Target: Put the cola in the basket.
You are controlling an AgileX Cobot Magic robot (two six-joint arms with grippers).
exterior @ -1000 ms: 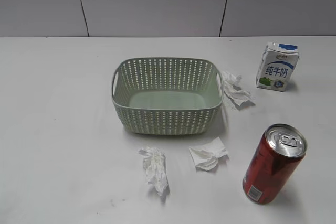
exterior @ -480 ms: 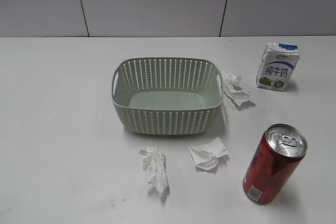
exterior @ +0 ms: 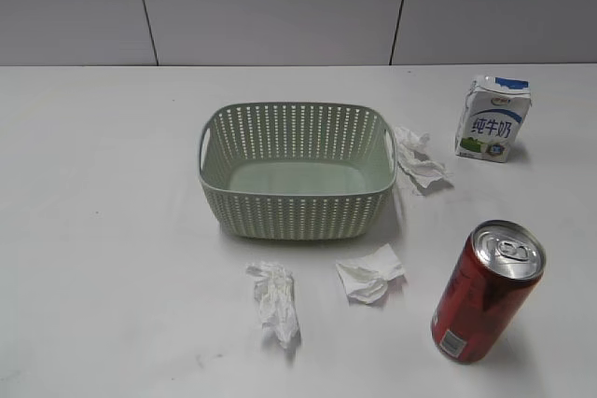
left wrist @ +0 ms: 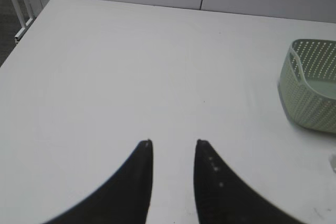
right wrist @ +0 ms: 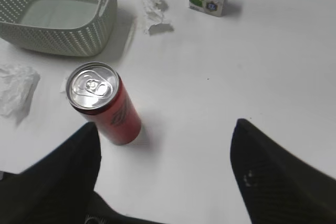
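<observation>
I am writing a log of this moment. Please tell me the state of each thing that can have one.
cola: upright, closed, on the table
basket: upright, empty
milk carton: upright, closed
left claw: open, empty
right claw: open wide, empty, cola near its left finger

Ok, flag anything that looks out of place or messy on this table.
Three crumpled tissues litter the table: one in front of the basket, another beside it toward the cola, a third between the basket and the milk carton. Cola and carton stand upright; nothing is spilled.
</observation>
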